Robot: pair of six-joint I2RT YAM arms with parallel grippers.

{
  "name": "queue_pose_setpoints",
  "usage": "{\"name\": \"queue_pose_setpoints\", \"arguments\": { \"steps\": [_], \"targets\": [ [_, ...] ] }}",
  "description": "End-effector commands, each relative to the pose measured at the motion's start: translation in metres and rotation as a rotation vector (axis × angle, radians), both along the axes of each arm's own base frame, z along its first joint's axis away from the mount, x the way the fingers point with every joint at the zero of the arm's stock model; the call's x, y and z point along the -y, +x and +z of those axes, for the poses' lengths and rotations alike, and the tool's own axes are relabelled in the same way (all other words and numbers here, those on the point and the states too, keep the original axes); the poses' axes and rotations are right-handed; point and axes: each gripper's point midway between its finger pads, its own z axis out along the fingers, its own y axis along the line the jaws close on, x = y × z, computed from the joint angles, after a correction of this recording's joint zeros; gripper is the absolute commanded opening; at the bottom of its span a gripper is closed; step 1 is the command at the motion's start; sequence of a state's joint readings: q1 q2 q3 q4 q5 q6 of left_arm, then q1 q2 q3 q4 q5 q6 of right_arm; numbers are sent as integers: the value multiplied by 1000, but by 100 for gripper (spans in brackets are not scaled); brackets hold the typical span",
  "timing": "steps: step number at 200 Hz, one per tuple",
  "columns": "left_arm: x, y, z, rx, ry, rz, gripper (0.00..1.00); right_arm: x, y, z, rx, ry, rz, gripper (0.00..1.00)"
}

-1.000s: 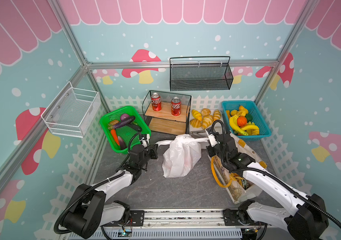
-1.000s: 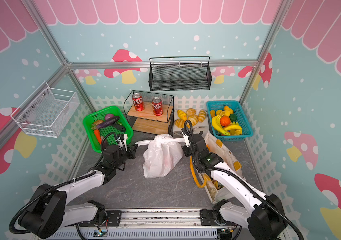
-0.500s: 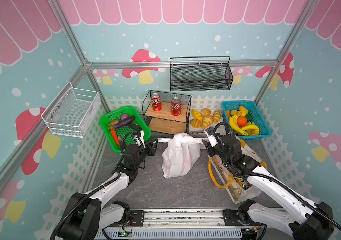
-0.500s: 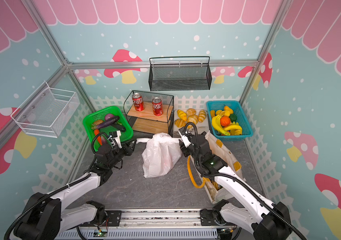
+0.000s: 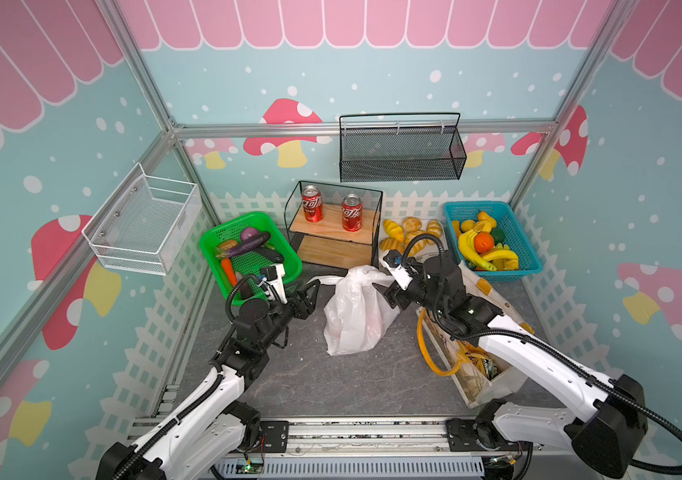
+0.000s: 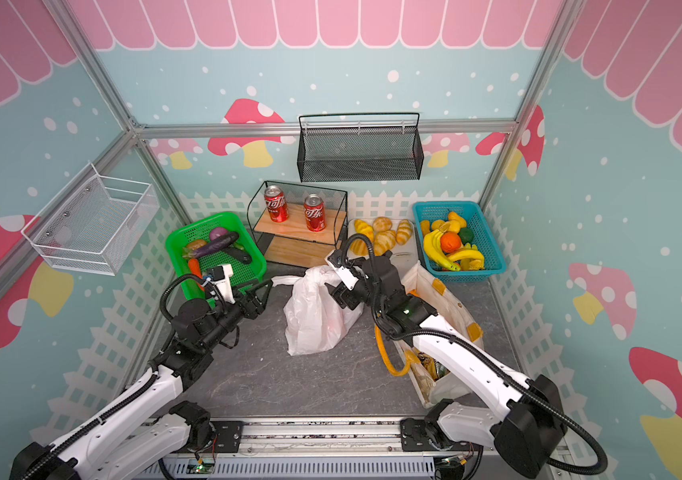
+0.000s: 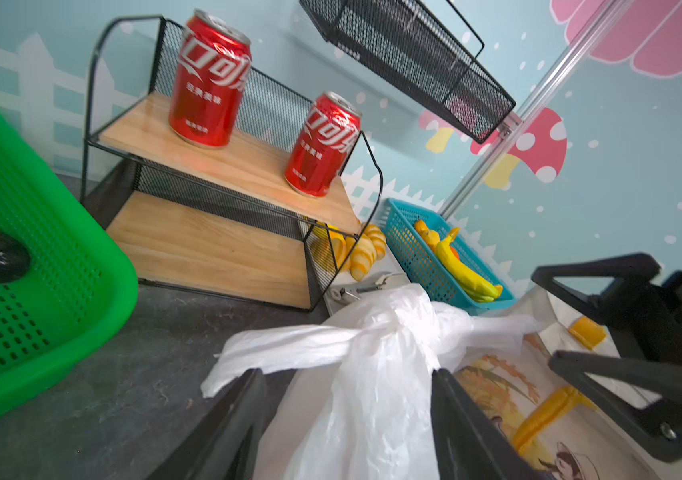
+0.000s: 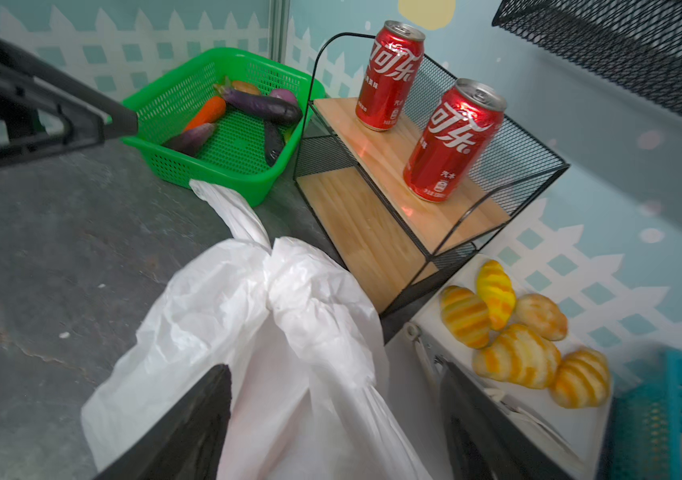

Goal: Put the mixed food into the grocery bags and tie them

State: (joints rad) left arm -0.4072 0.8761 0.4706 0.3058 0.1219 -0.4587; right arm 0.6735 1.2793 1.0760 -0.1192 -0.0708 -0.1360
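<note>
Left wrist view: the white plastic bag (image 7: 372, 395) has its two handles drawn into a knot (image 7: 376, 332), one tail lying loose toward the green basket (image 7: 40, 291). The left end effector (image 7: 347, 415) has its jaws spread, with the bag's body showing between them and nothing pinched. In the right wrist view the right end effector (image 8: 335, 399) is also spread wide, with the other tail running down between its jaws but not clamped.

In both top views the bag (image 5: 355, 316) stands mid-tabletop toward the back edge, just in front of the can rack (image 5: 335, 241). A reddish tint shows through the plastic and the rest of its contents are hidden. The fabric tote (image 5: 501, 299) lies along the right edge under the right arm, with its orange handles (image 5: 426, 345) slack and snack packets (image 5: 476, 365) at its mouth.

The tying of the plastic bag looks done. Next, the right end effector should move left over the knot toward the left tail while the left one stays near the bag, then both turn to the tote — its handles need gathering and crossing, which likely takes both arms.

The left arm reaches from the front-left corner, wrist low, with its end effector (image 5: 309, 296) aimed at the bag's left side. The right arm arches over the tote, elbow raised, with its end effector (image 5: 389, 291) at the bag's right shoulder.
</note>
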Motion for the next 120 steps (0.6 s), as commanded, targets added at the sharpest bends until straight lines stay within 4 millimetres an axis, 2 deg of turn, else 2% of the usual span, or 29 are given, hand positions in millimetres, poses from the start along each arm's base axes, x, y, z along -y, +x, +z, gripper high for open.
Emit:
{"name": "queue_pose_setpoints", "arguments": {
  "steps": [1, 14, 16, 26, 44, 87, 100, 111, 120],
  "targets": [
    [-1, 0, -6, -29, 60, 32, 65, -26, 4, -11, -75, -40, 104, 92],
    [-4, -1, -11, -31, 55, 45, 65, -38, 12, -20, -134, -64, 130, 93],
    [-4, -1, -11, -31, 54, 47, 65, -41, 14, -15, -130, -58, 136, 93],
    [-5, -2, -13, -32, 51, 49, 65, -49, 20, -20, -164, -64, 152, 94],
    [-6, -4, -14, -29, 50, 48, 65, -63, 28, -36, -228, -91, 188, 94],
    [-5, -11, -15, -31, 67, 25, 65, -66, 36, -75, -330, -174, 175, 93],
    [1, -13, -10, -23, 67, -6, 65, -64, 35, -70, -324, -157, 165, 93],
    [8, -13, -5, -10, 84, -28, 66, -61, 33, -52, -293, -103, 163, 93],
    [15, -13, 0, 10, 113, -41, 67, -57, 32, -29, -255, -34, 159, 93]
  ]
}}
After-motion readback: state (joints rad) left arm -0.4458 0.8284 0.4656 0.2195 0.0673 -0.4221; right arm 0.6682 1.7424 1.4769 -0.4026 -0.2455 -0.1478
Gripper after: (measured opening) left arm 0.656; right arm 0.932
